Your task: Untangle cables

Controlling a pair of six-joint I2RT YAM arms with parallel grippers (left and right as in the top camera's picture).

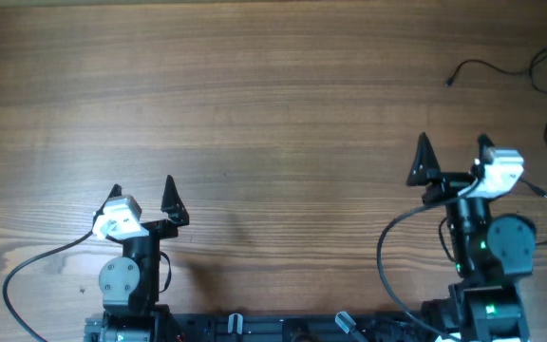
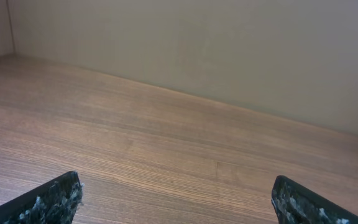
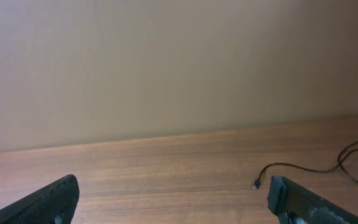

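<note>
The left fingers and right fingers gape wide, gripping nothing. The cables lie on the tabletop at one o'clock from the right fingers, untouched.

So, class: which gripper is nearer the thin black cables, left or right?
Right. The right gripper, open, sits near the cables, just below-left of them in the overhead view; the left gripper, open, is far off to their left.

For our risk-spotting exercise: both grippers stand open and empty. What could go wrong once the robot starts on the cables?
The cables run out of the overhead view at the far right, so part of the tangle may go unseen. The left gripper sits far from them and may not reach, leaving the right gripper alone.
</note>
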